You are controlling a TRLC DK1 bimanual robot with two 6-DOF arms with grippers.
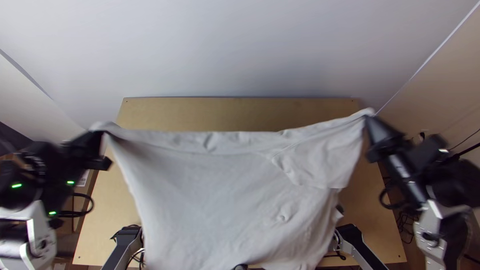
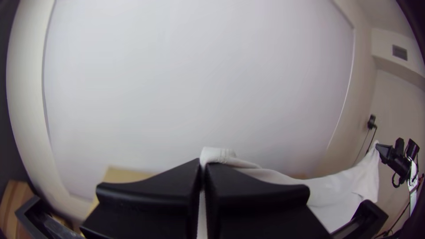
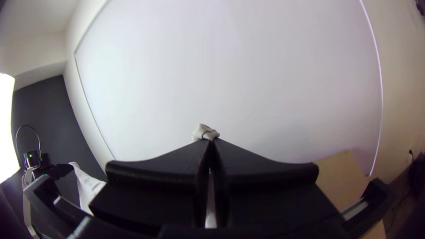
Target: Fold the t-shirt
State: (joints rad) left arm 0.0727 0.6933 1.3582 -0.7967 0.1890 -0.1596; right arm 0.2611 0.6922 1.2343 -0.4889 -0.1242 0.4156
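The white t-shirt (image 1: 230, 190) hangs stretched between both grippers, raised over the table, its upper edge nearly straight and its lower part running out at the near edge. My left gripper (image 1: 100, 134) is shut on one upper corner; in the left wrist view the gripper (image 2: 202, 166) pinches a fold of the t-shirt (image 2: 218, 155). At the other upper corner my right gripper (image 1: 369, 120) is shut on the cloth. In the right wrist view a small bunch of the t-shirt (image 3: 205, 132) sticks out from the gripper (image 3: 211, 144). A sleeve-like flap hangs near the right corner.
The light wooden table (image 1: 235, 112) shows behind and beside the cloth, with a pale wall (image 1: 235, 45) beyond it. Two grey-and-black arm-like parts (image 1: 122, 245) stand at its near edge, partly behind the cloth. Black cables (image 1: 407, 220) lie at the right.
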